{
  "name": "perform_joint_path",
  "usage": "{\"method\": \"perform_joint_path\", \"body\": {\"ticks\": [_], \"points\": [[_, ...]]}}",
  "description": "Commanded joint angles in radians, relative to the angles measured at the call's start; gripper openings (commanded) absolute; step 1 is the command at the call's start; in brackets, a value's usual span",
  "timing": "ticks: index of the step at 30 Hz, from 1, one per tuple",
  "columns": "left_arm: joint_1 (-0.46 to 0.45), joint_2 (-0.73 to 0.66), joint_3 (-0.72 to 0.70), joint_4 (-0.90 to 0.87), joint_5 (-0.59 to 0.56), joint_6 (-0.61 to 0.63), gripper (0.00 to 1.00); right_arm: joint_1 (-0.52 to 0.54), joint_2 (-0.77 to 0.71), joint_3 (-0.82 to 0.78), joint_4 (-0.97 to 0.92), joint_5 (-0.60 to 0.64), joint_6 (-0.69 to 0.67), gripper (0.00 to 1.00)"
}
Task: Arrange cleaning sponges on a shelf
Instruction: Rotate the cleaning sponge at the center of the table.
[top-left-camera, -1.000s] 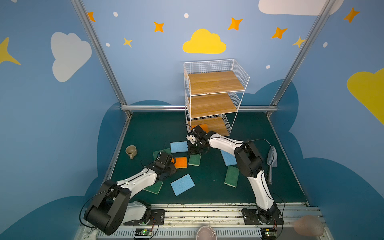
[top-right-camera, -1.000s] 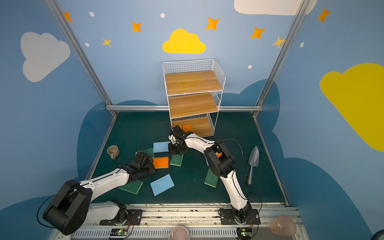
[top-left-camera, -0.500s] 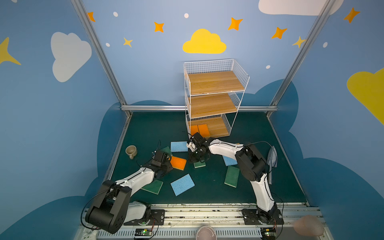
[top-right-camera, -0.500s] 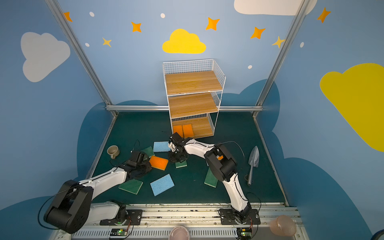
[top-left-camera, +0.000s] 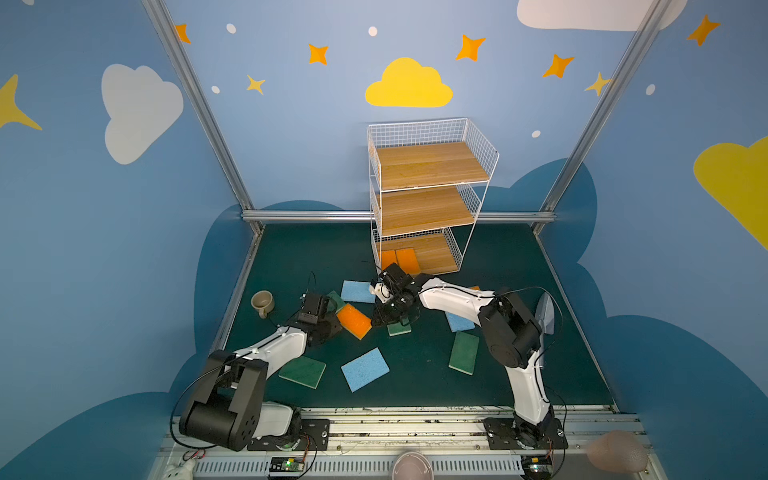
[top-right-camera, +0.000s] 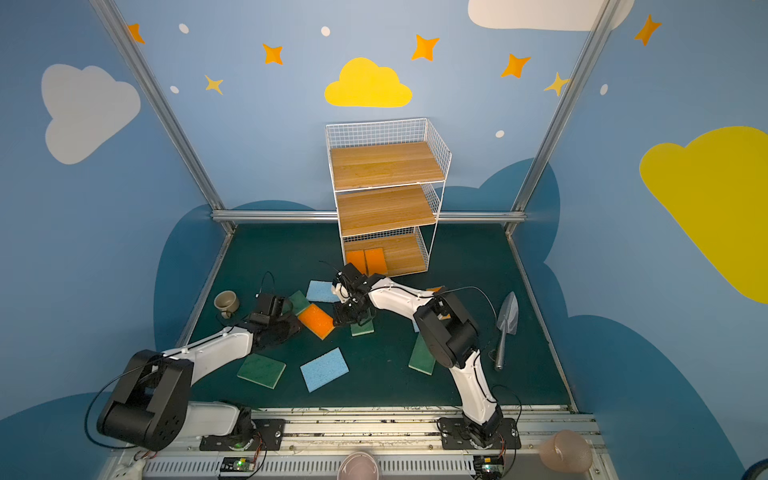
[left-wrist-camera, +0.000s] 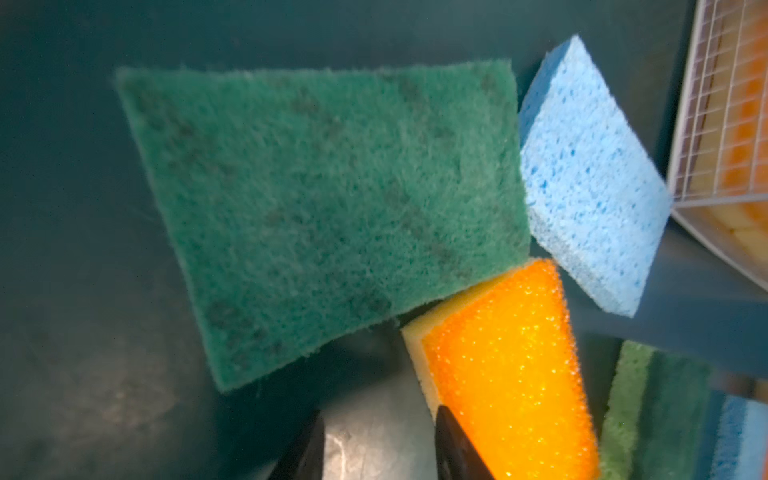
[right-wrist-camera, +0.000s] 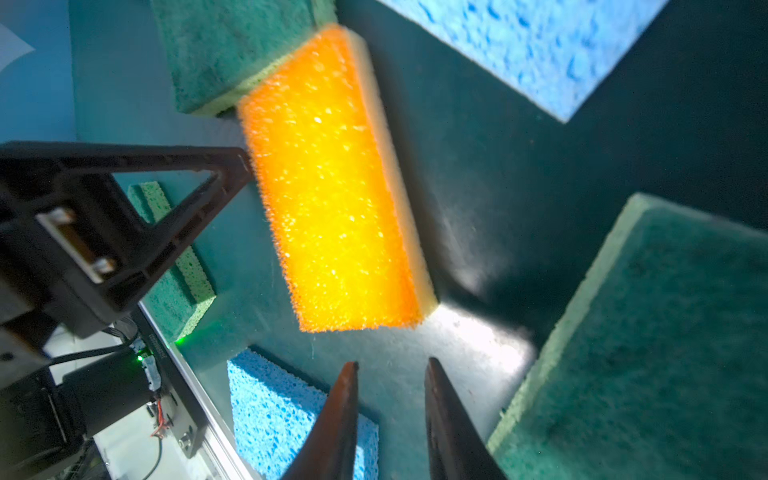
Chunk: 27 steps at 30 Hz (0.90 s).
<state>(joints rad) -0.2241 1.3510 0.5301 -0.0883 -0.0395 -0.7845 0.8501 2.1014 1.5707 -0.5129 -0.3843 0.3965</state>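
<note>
left tool (left-wrist-camera: 380, 449), right tool (right-wrist-camera: 390, 415), flanking orange sponge (top-left-camera: 354, 321)

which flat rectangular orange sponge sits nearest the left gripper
The yellow-edged orange sponge on the green mat, right beside the left gripper; two other orange sponges lie on the white wire shelf's bottom plank.

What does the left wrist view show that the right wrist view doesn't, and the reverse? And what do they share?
Left wrist only: a corner of the shelf, with orange sponges behind its wire grid.
Right wrist only: the left gripper at the edge of the loose orange sponge, the front rail and a second blue sponge.
Both: the loose orange sponge, the green sponge touching its end, and a blue sponge close by.
</note>
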Motion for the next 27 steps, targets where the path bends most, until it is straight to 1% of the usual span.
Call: {"method": "perform_joint_path", "body": {"ticks": [1,3,5,10,14,18,27], "points": [[0.008,-0.052,-0.029,-0.094,-0.011,0.026,0.68,-0.006,-0.014,0.043,-0.037,-0.009,-0.030,0.35],[0.008,-0.103,-0.046,-0.117,-0.007,0.033,0.77,-0.006,-0.004,0.054,-0.039,-0.013,-0.033,0.39],[0.008,-0.163,-0.069,-0.132,0.010,0.042,0.83,-0.006,0.008,0.068,-0.040,-0.021,-0.032,0.42],[0.006,-0.316,-0.154,-0.128,0.051,0.015,0.92,-0.006,0.045,0.124,-0.066,-0.036,-0.038,0.46],[0.006,-0.399,-0.163,-0.174,0.059,0.001,0.99,-0.006,0.058,0.152,-0.074,-0.037,-0.041,0.49],[0.006,-0.430,-0.149,-0.210,0.068,0.006,1.00,-0.006,0.081,0.184,-0.093,-0.032,-0.044,0.50],[0.006,-0.403,-0.144,-0.200,0.082,0.013,0.99,-0.012,0.129,0.213,-0.113,-0.010,-0.054,0.50]]}}
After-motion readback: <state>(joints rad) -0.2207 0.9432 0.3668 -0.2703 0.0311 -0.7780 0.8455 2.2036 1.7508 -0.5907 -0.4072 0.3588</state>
